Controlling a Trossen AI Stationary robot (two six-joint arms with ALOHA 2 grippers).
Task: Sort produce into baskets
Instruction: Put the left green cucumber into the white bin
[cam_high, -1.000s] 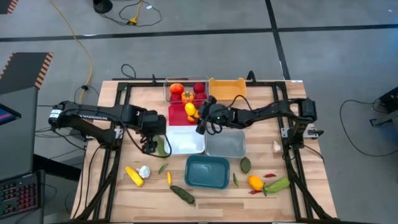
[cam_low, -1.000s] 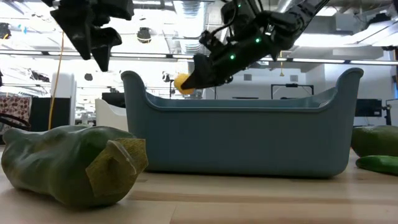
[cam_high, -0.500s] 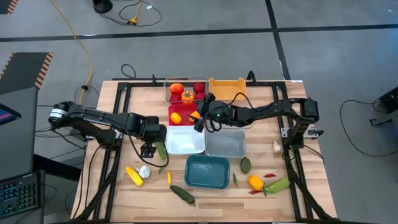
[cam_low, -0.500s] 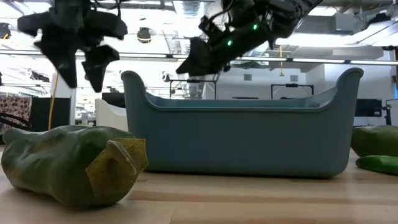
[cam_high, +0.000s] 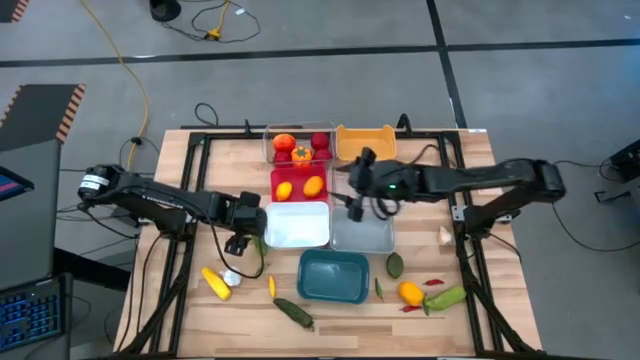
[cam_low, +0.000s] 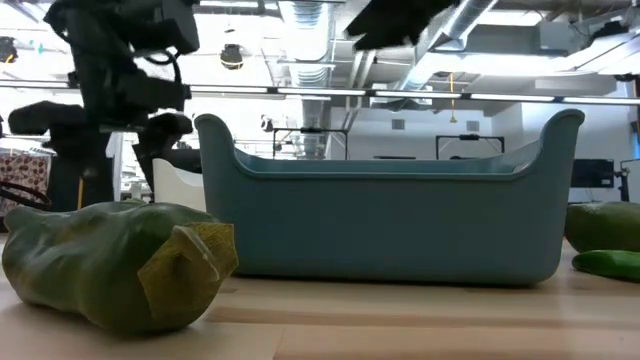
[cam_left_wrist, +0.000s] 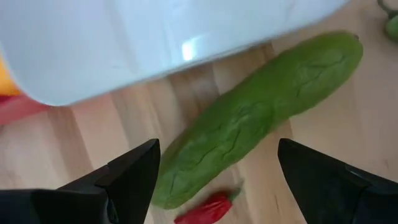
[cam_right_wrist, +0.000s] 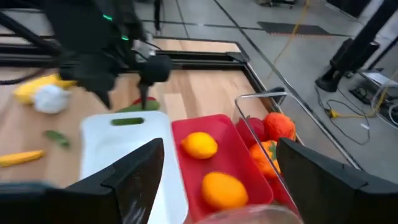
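Wooden worktop (cam_high: 200, 150), left tool (cam_high: 240, 243) spread open over a green cucumber (cam_left_wrist: 255, 118) beside the white basket (cam_high: 297, 224), right tool (cam_high: 352, 210) open and empty, two orange fruits (cam_high: 313, 186) in the red basket (cam_high: 299, 172)

A lab or workshop — bare concrete floor (cam_high: 300, 70), trailing yellow cable (cam_high: 135, 75), exposed ceiling ducts (cam_low: 300, 20).

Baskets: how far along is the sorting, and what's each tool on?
Done: two orange fruits lie in the red basket, and tomatoes sit in the clear basket. In hand: nothing; the left tool, open, hangs over the cucumber beside the white basket. The right tool, open and empty, is over the pale basket. Left: corn, garlic, chilies and more, all loose; the teal basket is empty.
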